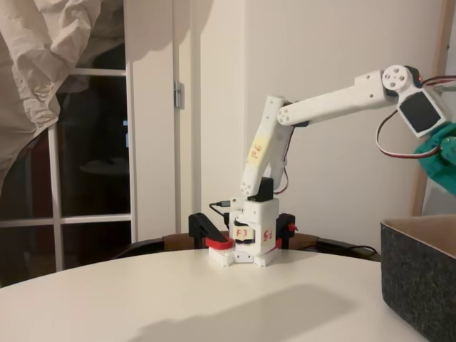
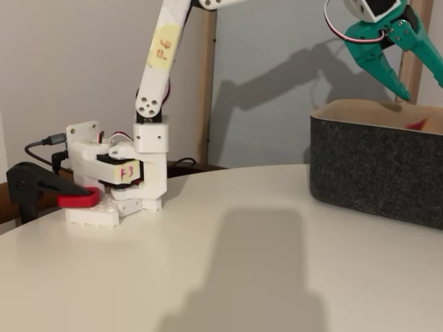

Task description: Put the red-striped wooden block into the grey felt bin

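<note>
The grey felt bin [image 2: 374, 169] stands on the white table at the right, and its near corner shows at the right edge in a fixed view [image 1: 420, 285]. Just over its near rim, inside it, a small bit of the red-striped wooden block [image 2: 417, 125] shows; the rest is hidden by the wall. My teal gripper [image 2: 421, 83] hangs above the bin's opening, tilted more sideways than down, open, with nothing between its fingers. It is apart from the block. In a fixed view the gripper [image 1: 443, 153] is cut by the right edge, above the bin.
The white arm base [image 2: 131, 180] is fixed at the table's far edge by a black clamp with a red pad [image 2: 48, 194]. A wooden post [image 2: 208, 83] and wall stand behind. Bare tabletop [image 2: 228, 263] stretches between base and bin.
</note>
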Tool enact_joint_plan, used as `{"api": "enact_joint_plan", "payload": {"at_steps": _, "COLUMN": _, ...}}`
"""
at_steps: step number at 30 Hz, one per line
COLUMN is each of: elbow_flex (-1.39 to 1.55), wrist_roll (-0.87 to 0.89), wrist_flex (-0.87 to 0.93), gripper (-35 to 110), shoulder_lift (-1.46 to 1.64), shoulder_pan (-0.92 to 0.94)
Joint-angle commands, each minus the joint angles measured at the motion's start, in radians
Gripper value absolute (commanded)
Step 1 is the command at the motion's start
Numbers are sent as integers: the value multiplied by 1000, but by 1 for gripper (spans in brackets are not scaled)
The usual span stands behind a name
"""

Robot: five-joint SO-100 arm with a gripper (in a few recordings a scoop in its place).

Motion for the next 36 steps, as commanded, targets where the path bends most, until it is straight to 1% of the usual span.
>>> {"api": "enact_joint_plan", "payload": {"at_steps": 1, "elbow_flex": -38, "wrist_roll": 28, "wrist_flex": 40, "gripper": 20, "shoulder_lift": 54, "shoulder_pan": 0}}
{"api": "enact_joint_plan", "payload": {"at_steps": 13, "elbow_flex": -28, "wrist_roll": 94, "wrist_flex": 235, "gripper": 18, "shoulder_lift": 255, "shoulder_pan": 28}}
{"api": "enact_joint_plan", "payload": {"at_steps": 19, "elbow_flex": 0, "wrist_roll": 195, "wrist_flex": 331, "gripper": 18, "shoulder_lift": 382, "shoulder_pan": 127}}
{"api": "enact_joint_plan", "payload": {"at_steps": 24, "elbow_flex": 35, "wrist_roll": 360, "wrist_flex": 379, "gripper": 18, "shoulder_lift": 499, "shoulder_pan": 325}}
{"api": "enact_joint_plan", "payload": {"at_steps": 31, "elbow_flex": 63, "wrist_roll": 592, "wrist_flex": 379, "gripper": 15, "shoulder_lift": 568, "shoulder_pan": 709}}
{"api": "enact_joint_plan", "payload": {"at_steps": 36, "elbow_flex": 67, "wrist_roll": 678, "wrist_flex": 376, "gripper": 15, "shoulder_lift": 561, "shoulder_pan": 977}}
